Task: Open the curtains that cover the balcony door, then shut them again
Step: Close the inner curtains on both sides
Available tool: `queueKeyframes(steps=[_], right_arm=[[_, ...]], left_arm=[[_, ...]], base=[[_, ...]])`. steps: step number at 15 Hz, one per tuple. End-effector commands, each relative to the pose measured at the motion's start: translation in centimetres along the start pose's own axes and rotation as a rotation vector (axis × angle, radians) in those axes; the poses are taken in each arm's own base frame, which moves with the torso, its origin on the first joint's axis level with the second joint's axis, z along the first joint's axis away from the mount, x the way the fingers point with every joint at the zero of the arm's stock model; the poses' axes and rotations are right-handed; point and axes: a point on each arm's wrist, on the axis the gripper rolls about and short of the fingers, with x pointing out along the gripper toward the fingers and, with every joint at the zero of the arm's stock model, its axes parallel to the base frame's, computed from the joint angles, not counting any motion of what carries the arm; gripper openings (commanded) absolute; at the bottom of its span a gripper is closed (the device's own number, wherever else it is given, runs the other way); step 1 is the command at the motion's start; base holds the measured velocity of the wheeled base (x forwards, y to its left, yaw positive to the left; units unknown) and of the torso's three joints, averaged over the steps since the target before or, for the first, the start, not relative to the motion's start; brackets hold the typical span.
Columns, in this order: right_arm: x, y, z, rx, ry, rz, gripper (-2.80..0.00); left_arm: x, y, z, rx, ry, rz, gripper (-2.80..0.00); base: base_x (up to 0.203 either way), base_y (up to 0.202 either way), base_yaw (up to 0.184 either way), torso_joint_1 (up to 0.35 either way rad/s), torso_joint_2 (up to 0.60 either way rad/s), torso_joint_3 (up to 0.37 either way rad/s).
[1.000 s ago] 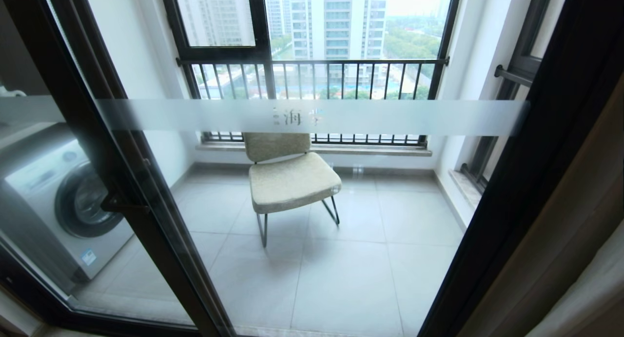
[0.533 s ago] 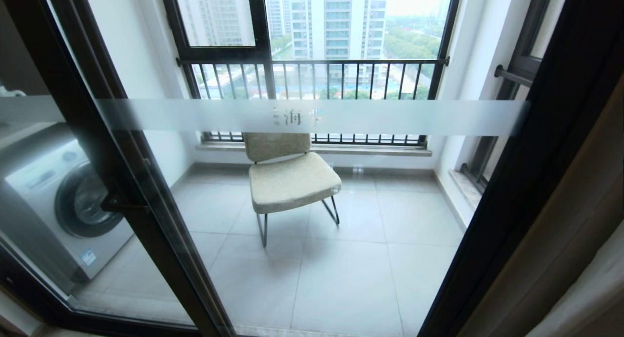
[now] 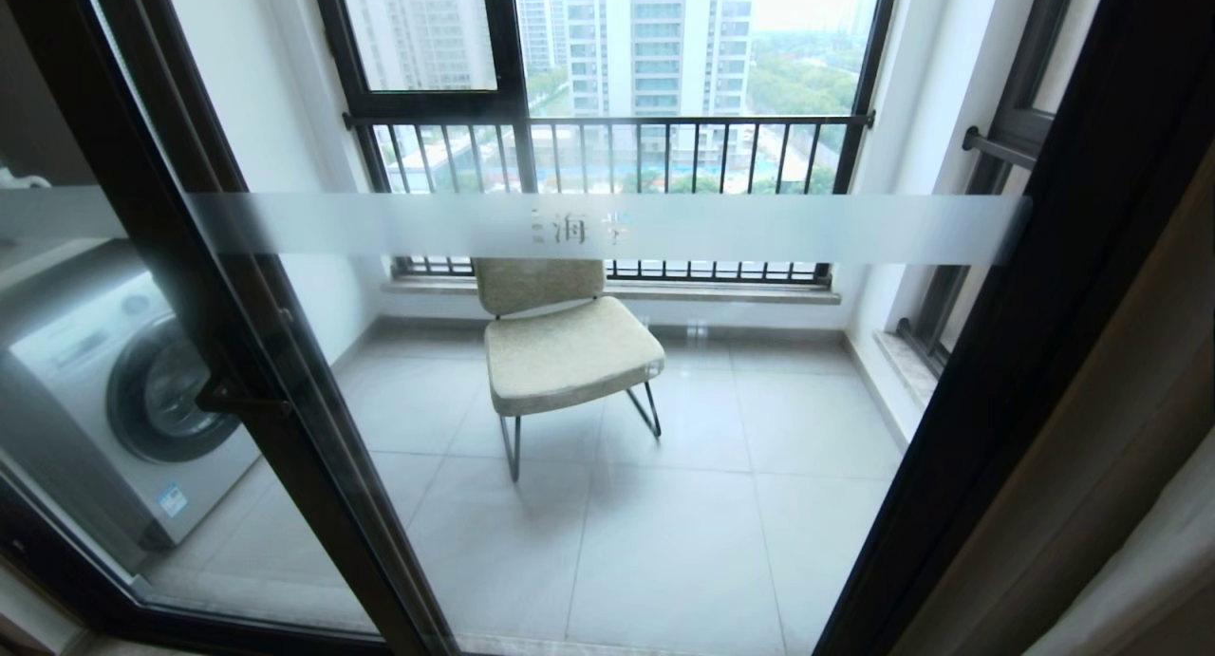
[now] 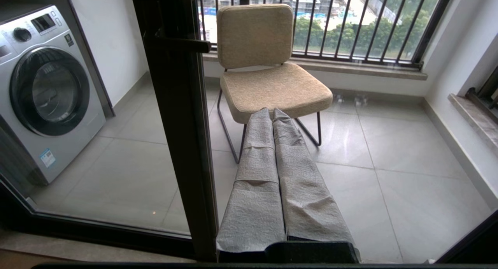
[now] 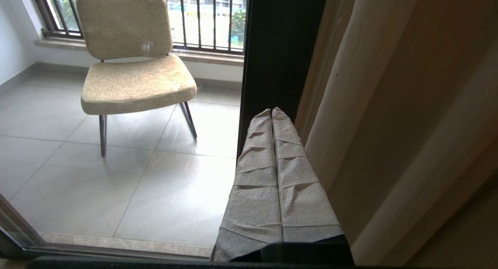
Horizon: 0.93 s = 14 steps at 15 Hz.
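Beige curtains (image 5: 389, 117) hang bunched at the right edge of the door (image 3: 607, 229), leaving its glass bare, so opening looks done and closing remains: the right claw (image 5: 271, 111), pinched empty beside them, must spread and grip a fold, while the left claw (image 4: 271, 111) idles pinched empty.

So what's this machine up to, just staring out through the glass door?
Nothing is being handled right now. The pale beige-grey curtains are bunched at the right side, so the black-framed glass balcony door stands uncovered, with the beige upholstered chair and the silver-grey front-loading washing machine visible beyond it. The left gripper and the right gripper both hang shut and empty in front of the glass; the right one is beside the curtain fabric, not touching it. The curtains are not yet closed again.
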Motion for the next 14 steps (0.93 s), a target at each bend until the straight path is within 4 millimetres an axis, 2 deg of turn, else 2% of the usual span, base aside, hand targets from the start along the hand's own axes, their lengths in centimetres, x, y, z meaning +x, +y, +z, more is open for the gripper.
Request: queueKeyframes(steps=[1,4,14], right_arm=[[-0.27,-0.02,-0.04,-0.014,-0.034,-0.007,-2.8],[-0.29,0.17,-0.84,-0.011,0.043,0.05,-2.8],[-0.27,0.15,-0.78,0.015,0.035,0.045,-2.8]], left_arm=[[0.0,0.0,0.0,-0.001,-0.001,0.0,-2.8],[0.0,0.0,0.0,-0.001,-0.001,0.0,-2.8],[0.0,0.0,0.0,-0.001,-0.001,0.0,-2.8]], base=[[0.0,0.0,0.0,0.0,0.0,0.0],[0.0,0.0,0.0,0.0,0.0,0.0],[0.0,0.0,0.0,0.0,0.0,0.0]])
